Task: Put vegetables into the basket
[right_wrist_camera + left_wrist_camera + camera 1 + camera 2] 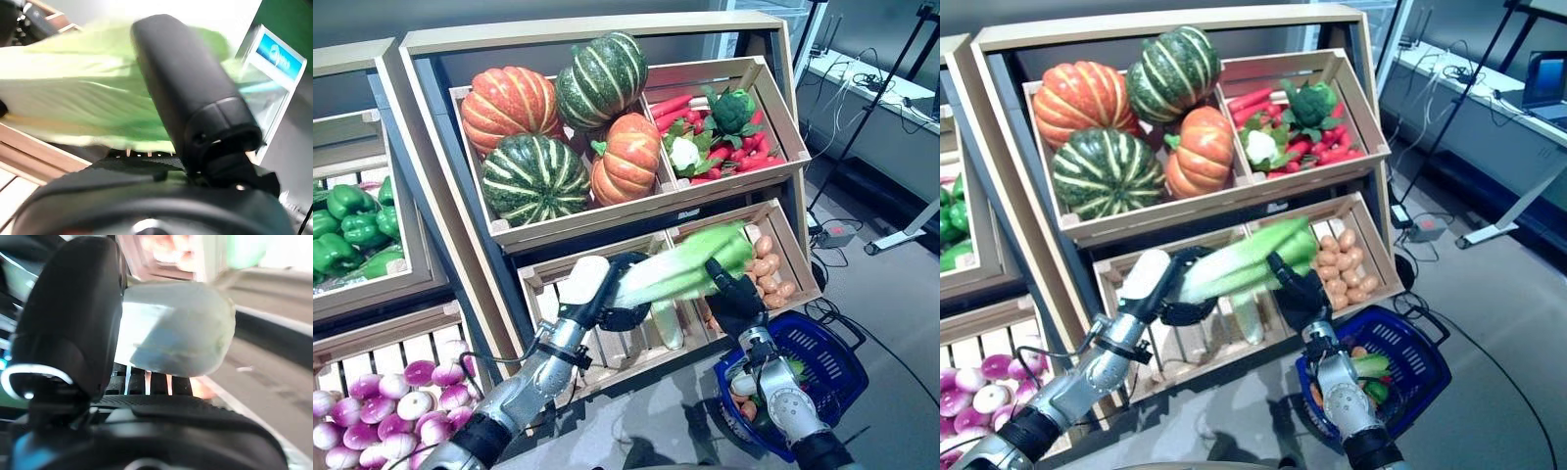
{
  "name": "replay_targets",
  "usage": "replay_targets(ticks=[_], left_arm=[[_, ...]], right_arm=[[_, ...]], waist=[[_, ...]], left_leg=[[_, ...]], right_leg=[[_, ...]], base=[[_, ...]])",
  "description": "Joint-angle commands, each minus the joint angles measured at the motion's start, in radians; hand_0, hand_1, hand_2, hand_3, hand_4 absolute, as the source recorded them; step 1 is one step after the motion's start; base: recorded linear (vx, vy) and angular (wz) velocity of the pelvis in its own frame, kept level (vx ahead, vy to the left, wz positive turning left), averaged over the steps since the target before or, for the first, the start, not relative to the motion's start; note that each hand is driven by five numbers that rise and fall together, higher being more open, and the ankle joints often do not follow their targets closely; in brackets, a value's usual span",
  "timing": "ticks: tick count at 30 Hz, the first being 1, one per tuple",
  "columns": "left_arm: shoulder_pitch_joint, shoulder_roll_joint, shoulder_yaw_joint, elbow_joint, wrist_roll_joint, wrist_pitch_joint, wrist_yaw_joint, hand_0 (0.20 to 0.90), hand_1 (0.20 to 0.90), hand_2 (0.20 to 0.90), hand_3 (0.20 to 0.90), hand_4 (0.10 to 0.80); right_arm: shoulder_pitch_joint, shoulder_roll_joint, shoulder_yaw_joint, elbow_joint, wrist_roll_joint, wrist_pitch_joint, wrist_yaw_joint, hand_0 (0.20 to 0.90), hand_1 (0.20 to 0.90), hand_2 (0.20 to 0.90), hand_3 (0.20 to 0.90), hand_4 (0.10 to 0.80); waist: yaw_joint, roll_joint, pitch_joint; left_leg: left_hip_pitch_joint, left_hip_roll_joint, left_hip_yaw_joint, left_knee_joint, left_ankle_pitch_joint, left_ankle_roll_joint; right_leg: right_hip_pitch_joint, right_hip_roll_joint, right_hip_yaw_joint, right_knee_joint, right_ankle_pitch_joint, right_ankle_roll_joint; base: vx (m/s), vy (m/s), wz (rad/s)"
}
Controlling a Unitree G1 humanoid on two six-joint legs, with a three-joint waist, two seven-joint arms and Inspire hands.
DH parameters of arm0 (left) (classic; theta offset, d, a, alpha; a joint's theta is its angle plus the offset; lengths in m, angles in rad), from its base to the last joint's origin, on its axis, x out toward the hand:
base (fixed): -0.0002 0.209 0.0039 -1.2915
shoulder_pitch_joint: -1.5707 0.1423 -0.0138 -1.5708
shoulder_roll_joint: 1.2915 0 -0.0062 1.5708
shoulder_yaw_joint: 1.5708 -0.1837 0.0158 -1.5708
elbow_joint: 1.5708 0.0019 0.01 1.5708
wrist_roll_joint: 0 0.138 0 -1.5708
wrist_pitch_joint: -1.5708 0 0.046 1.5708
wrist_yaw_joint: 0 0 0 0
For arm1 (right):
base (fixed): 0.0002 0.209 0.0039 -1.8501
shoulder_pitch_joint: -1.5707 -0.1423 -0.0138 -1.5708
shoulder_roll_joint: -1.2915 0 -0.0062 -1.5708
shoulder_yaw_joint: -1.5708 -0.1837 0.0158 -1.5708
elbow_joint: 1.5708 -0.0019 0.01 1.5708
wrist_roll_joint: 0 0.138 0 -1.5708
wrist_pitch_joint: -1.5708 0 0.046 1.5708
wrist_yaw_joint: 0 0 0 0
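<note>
Your left robot hand (607, 294): arm reaching up from lower left, fingers and thumb curled in a clasp | Your right robot hand (736, 299): forearm rising from lower right, wrist upright, fingers and thumb spread open

no readable text, labels or numbers

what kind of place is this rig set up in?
Likely a mock grocery produce stand inside a lab: tiered wooden crates stocked with pumpkins, a blue shopping basket on the floor, and a desk with cables behind.
</note>
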Motion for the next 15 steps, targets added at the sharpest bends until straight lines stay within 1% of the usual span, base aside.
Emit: replay_targets(ticks=[1, 2, 4, 8, 10, 11, 12, 15], left_arm=[[-0.205, -0.029, -0.080, -0.106, 0.102, -0.210, 0.152, 0.300, 0.300, 0.300, 0.300, 0.400], [-0.210, -0.029, -0.092, -0.102, 0.131, -0.215, 0.183, 0.300, 0.300, 0.300, 0.300, 0.400], [-0.218, -0.031, -0.108, -0.096, 0.147, -0.220, 0.198, 0.300, 0.300, 0.300, 0.300, 0.400], [-0.242, -0.047, -0.147, -0.066, 0.141, -0.222, 0.176, 0.300, 0.300, 0.300, 0.300, 0.400], [-0.251, -0.049, -0.158, -0.058, 0.136, -0.225, 0.167, 0.300, 0.300, 0.300, 0.300, 0.400], [-0.252, -0.051, -0.168, -0.052, 0.142, -0.231, 0.161, 0.300, 0.300, 0.300, 0.300, 0.400], [-0.254, -0.054, -0.175, -0.048, 0.140, -0.236, 0.147, 0.300, 0.300, 0.300, 0.300, 0.400], [-0.257, -0.057, -0.191, -0.035, 0.139, -0.243, 0.141, 0.300, 0.300, 0.300, 0.300, 0.400]], right_arm=[[-0.177, 0.076, -0.009, -0.099, 0.050, -0.044, -0.059, 0.900, 0.900, 0.900, 0.900, 0.800], [-0.181, 0.081, -0.014, -0.097, 0.068, -0.056, -0.088, 0.900, 0.900, 0.900, 0.900, 0.800], [-0.195, 0.086, -0.028, -0.084, 0.114, -0.064, -0.103, 0.900, 0.900, 0.900, 0.900, 0.800], [-0.248, 0.094, -0.053, -0.061, 0.164, -0.076, -0.115, 0.900, 0.900, 0.900, 0.900, 0.800], [-0.268, 0.091, -0.060, -0.055, 0.165, -0.079, -0.120, 0.900, 0.900, 0.900, 0.900, 0.800], [-0.282, 0.088, -0.067, -0.049, 0.168, -0.079, -0.117, 0.900, 0.900, 0.900, 0.900, 0.800], [-0.297, 0.090, -0.075, -0.047, 0.165, -0.079, -0.114, 0.900, 0.900, 0.900, 0.900, 0.800], [-0.313, 0.090, -0.082, -0.046, 0.156, -0.078, -0.113, 0.900, 0.900, 0.900, 0.900, 0.800]], waist=[[-0.021, -0.026, -0.046], [-0.024, -0.026, -0.047], [-0.026, -0.026, -0.048], [-0.027, -0.025, -0.052], [-0.026, -0.026, -0.052], [-0.025, -0.025, -0.054], [-0.024, -0.026, -0.054], [-0.023, -0.026, -0.056]], left_leg=[[-0.008, -0.024, 0.012, 0.001, -0.041, 0.029], [-0.008, -0.024, 0.015, 0.001, -0.041, 0.029], [-0.008, -0.023, 0.017, 0.001, -0.040, 0.029], [-0.007, -0.024, 0.015, 0.001, -0.042, 0.029], [-0.013, -0.026, 0.015, 0.001, -0.032, 0.030], [-0.009, -0.025, 0.013, 0.001, -0.043, 0.030], [-0.016, -0.027, 0.014, 0.001, -0.032, 0.031], [-0.013, -0.027, 0.011, 0.001, -0.042, 0.030]], right_leg=[[0.007, -0.041, 0.023, 0.001, 0.027, -0.007], [0.006, -0.041, 0.026, 0.001, 0.028, -0.007], [0.005, -0.041, 0.029, 0.001, 0.029, -0.006], [0.006, -0.039, 0.035, 0.001, 0.029, -0.007], [0.001, -0.039, 0.036, 0.001, 0.037, -0.010], [0.005, -0.038, 0.037, 0.001, 0.028, -0.009], [-0.001, -0.038, 0.038, 0.001, 0.037, -0.012], [0.002, -0.037, 0.040, 0.001, 0.028, -0.010]], base=[[0.004, 0.007, -0.03], [0.002, 0.011, -0.04], [0.000, 0.007, -0.02], [0.000, 0.000, 0.00], [0.000, 0.000, 0.00], [0.000, 0.000, 0.00], [0.000, 0.000, 0.00], [0.009, -0.002, 0.00]])
